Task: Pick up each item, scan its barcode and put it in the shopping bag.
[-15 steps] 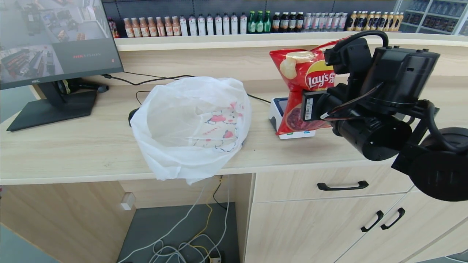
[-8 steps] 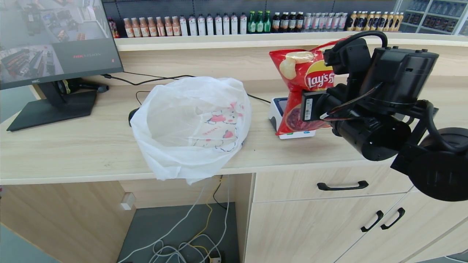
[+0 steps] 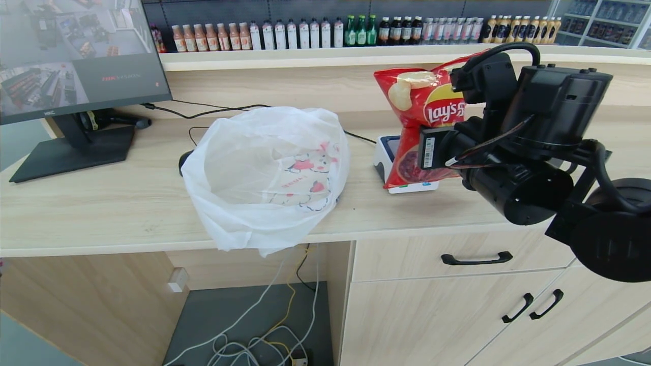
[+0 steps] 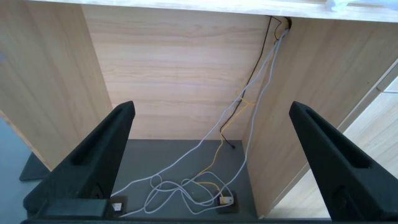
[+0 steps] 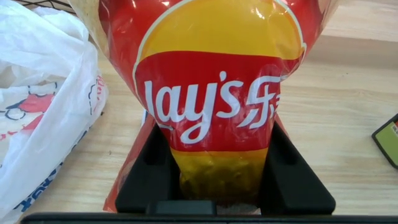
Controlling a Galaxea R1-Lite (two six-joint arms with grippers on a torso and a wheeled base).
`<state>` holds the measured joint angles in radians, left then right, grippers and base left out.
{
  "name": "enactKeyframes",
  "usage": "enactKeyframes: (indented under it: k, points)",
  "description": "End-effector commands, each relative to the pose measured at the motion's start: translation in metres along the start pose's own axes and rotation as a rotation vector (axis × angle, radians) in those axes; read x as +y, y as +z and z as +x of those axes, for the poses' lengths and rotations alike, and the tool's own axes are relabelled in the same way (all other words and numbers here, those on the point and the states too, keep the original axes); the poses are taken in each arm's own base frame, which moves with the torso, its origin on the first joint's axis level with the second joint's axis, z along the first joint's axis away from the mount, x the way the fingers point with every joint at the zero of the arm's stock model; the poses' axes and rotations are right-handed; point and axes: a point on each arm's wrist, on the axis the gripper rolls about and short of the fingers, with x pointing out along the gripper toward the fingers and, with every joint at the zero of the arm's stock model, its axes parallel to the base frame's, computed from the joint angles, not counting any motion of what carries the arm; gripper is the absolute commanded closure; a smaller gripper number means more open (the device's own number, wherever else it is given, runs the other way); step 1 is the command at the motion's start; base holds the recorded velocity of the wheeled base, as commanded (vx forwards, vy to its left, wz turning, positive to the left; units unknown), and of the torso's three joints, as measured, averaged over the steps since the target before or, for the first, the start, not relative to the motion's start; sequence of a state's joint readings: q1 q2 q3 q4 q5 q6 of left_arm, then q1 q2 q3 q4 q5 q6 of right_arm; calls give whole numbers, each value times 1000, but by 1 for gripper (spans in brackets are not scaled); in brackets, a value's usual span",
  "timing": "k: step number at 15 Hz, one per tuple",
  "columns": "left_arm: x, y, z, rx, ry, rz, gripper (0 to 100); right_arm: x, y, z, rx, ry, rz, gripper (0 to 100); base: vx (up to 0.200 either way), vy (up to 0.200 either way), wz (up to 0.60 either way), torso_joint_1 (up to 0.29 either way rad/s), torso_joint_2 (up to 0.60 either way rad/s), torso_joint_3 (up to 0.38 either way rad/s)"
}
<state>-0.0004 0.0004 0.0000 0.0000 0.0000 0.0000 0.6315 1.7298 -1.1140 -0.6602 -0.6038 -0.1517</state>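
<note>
A light wooden counter [image 3: 127, 203] runs across, with a monitor [image 3: 76, 56] at 10 o'clock and a row of bottles [image 3: 305, 33] at 12 o'clock. At 5 o'clock is a cabinet [image 3: 432, 315] with black handles [image 3: 476, 259]; at 6 o'clock cables [image 3: 254, 340] lie on a dark floor [image 3: 203, 315].

White brand lettering marks the red chip bag [image 3: 418, 104].

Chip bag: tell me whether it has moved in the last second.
No. The chip bag keeps the same place against the white scanner behind it.
</note>
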Motion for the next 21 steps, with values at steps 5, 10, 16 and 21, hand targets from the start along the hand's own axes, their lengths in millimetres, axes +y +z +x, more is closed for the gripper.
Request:
enactKeyframes:
  k: [5, 10, 16, 21]
  points:
    - [0, 0, 0, 0, 0, 0, 0, 2, 14, -16, -36, 28, 23, 100, 0, 0, 0, 0, 0, 0]
    - [0, 0, 0, 0, 0, 0, 0, -15, 17, -48, -42, 48, 25, 100, 0, 0, 0, 0, 0, 0]
    - [0, 0, 0, 0, 0, 0, 0, -35, 10, -87, -45, 115, 27, 100, 0, 0, 0, 0, 0, 0]
    - [0, 0, 0, 0, 0, 0, 0, -34, 14, -92, -89, 234, 43, 100, 0, 0, 0, 0, 0, 0]
